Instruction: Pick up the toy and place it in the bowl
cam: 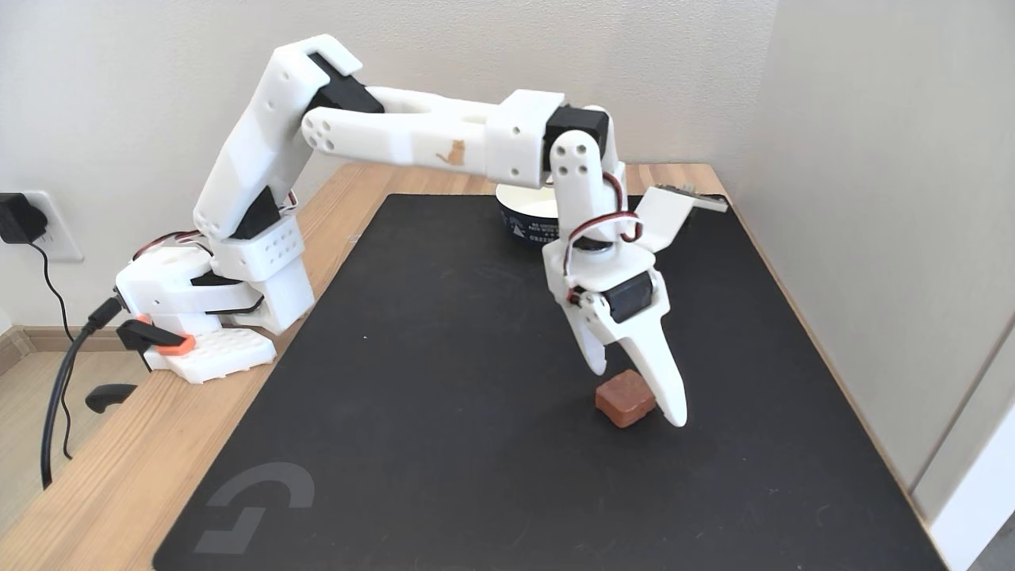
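— Toy (626,398): reddish-brown block, flat on black mat (476,396), lower right of centre in fixed view. Not lifted.

— Gripper?

— Gripper (637,393): pointed down over block, jaws parted moderately. Longer finger (662,381) down on right flank, tip at mat level, touching or just beside block. Shorter finger (591,349) above left rear corner, tip clear of mat. Nothing held.

— Bowl?

— Bowl (530,222): far side of mat, navy outside, cream inside, mostly hidden behind white arm (412,135). Well apart from toy.

— Step in hand?

— Judged as approach to grasp; pick-up not yet made, placement untouched.

— Next move?

— Probably a little more descent to bring shorter finger level with block, then closure across both sides. Afterwards lift and carry back toward bowl. Risk noted: block nudged sideways if one finger meets first.
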You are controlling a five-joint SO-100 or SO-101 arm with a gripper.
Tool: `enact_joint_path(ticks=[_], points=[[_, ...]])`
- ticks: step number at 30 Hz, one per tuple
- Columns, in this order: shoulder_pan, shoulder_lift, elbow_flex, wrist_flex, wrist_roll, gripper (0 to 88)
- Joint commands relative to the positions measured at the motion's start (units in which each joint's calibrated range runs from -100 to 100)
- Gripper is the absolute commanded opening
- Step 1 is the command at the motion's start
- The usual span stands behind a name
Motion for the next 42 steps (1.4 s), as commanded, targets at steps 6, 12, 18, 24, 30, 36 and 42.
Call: enact_joint_path(ticks=[6, 12, 18, 24, 30, 36, 42], points=[[-2.70, 2.34, -2.99, 0.02, -1.83, 39.4], [-2.62, 4.68, -2.99, -0.23, -1.83, 39.3], [-2.28, 5.76, -2.99, 0.10, -1.62, 36.7], [-2.11, 5.76, -3.08, -0.49, -1.41, 2.3], [-1.28, 5.51, -3.08, 0.10, -1.31, 2.6], [-4.29, 4.68, -12.00, -0.57, -1.31, 2.6], [-10.73, -3.33, -21.74, -0.91, -1.88, 2.6]])
